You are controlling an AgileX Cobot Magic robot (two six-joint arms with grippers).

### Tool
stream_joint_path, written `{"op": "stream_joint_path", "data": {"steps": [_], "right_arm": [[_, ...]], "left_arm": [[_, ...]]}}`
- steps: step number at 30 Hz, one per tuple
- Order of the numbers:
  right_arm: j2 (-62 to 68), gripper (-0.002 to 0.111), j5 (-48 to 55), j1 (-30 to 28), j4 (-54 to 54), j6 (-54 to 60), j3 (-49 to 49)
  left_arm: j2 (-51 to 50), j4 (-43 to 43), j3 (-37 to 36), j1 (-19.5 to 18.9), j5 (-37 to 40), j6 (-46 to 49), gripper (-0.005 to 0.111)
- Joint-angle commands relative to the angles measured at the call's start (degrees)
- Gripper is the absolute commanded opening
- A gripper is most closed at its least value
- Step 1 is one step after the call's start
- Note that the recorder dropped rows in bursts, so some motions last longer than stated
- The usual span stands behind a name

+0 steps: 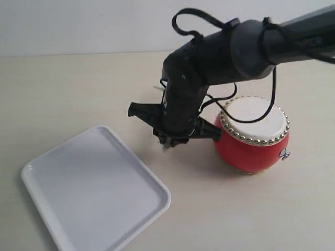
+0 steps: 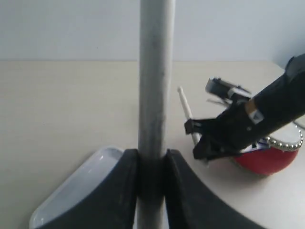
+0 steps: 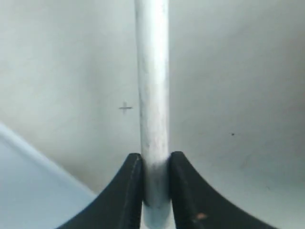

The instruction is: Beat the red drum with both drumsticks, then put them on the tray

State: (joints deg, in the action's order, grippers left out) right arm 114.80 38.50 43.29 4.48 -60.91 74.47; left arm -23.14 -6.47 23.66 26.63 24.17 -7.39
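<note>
The red drum [image 1: 245,151] with its cream studded top stands on the table at the right. Beside its left flank my right gripper [image 1: 168,140] points down, shut on a pale drumstick [image 3: 152,86] whose end shows just under the fingers [image 1: 166,148]. The white tray [image 1: 89,193] lies at the lower left, close to that gripper. In the left wrist view my left gripper [image 2: 152,155] is shut on the other drumstick [image 2: 156,71]. Beyond it appear the right gripper [image 2: 198,140], its stick [image 2: 186,107], the drum [image 2: 267,160] and a tray corner [image 2: 71,191]. The exterior view does not show the left arm.
The right arm [image 1: 251,47] stretches in from the upper right, over and behind the drum, with a black cable looping off it. Pale tabletop [image 1: 63,89] surrounds the drum and tray. A tray edge [image 3: 28,200] shows beside the right gripper in its wrist view.
</note>
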Motion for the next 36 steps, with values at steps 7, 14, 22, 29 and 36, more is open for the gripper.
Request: {"op": "stream_joint_path", "data": {"steps": [7,14,22,29,36], "right_arm": [[-25.4,0.0,13.41,-3.01,2.27,26.41,-2.83],[-45.61,0.0,24.5,-3.26,2.12,32.1,-13.86],[-63.49,0.0,28.57,-3.26,2.81,32.39,-26.96],[-69.17,0.0,28.63,-3.26,4.78,33.1,-36.79],[-69.35,0.0,23.36,-3.26,0.65,33.74,-42.66]], "left_arm": [[-25.02,-12.77,12.94,0.33,10.5,14.6,0.0],[-43.96,-30.37,23.33,0.96,23.3,30.26,0.0],[-51.05,-27.21,24.84,15.99,16.14,21.01,0.0],[-60.46,-12.17,34.9,26.79,16.2,1.46,0.0],[-66.47,-12.03,38.33,27.65,17.92,-0.18,0.0]]}}
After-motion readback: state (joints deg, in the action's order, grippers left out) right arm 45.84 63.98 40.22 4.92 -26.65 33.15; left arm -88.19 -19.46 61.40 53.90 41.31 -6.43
